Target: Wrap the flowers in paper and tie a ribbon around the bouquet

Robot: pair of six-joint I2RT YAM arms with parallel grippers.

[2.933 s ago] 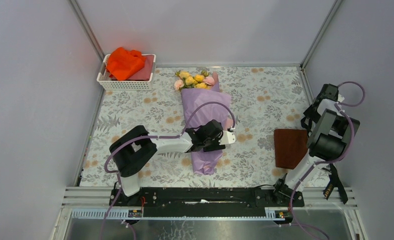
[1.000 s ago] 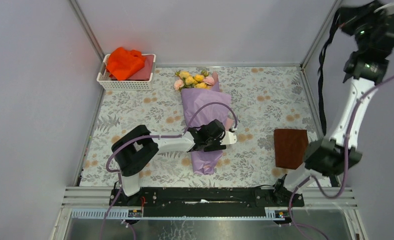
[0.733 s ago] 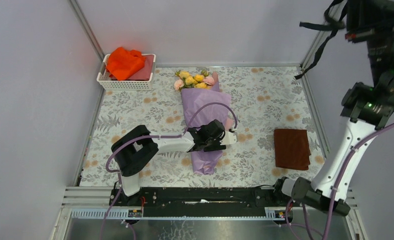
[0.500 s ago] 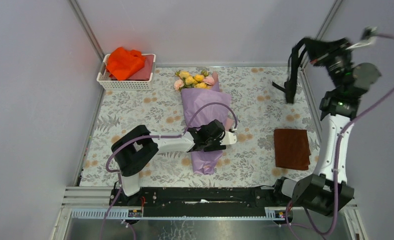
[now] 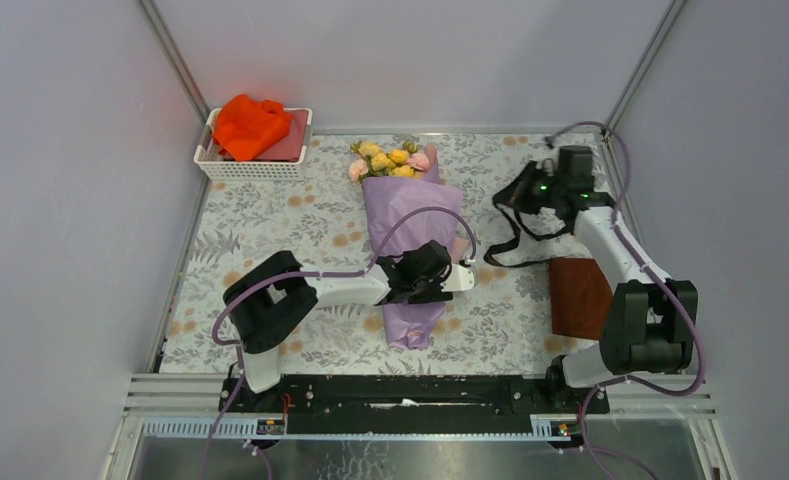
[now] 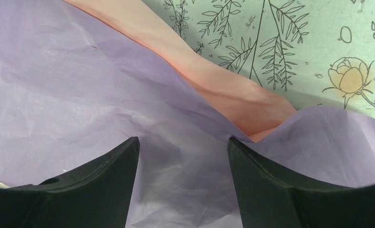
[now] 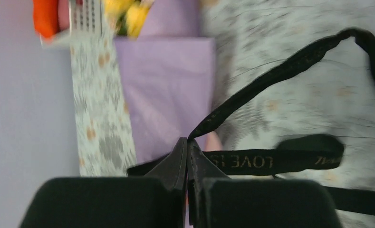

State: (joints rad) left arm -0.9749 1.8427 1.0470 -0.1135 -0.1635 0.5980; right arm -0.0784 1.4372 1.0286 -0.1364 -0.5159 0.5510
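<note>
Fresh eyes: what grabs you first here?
The long lavender-paper bouquet of yellow and pink flowers lies at the centre of the floral table, left gripper open over its lower half. To its right, the right gripper is shut on a looping black satin ribbon with gold lettering.

Bare tablecloth lies open at nine o'clock of the bouquet; at three o'clock the ribbon and brown pad intrude.

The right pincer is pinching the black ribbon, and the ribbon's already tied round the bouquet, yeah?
Not quite. The right pincer is pinching the black ribbon, but the ribbon is not tied round the bouquet. The top view shows it dangling loose to the bouquet's right.
</note>
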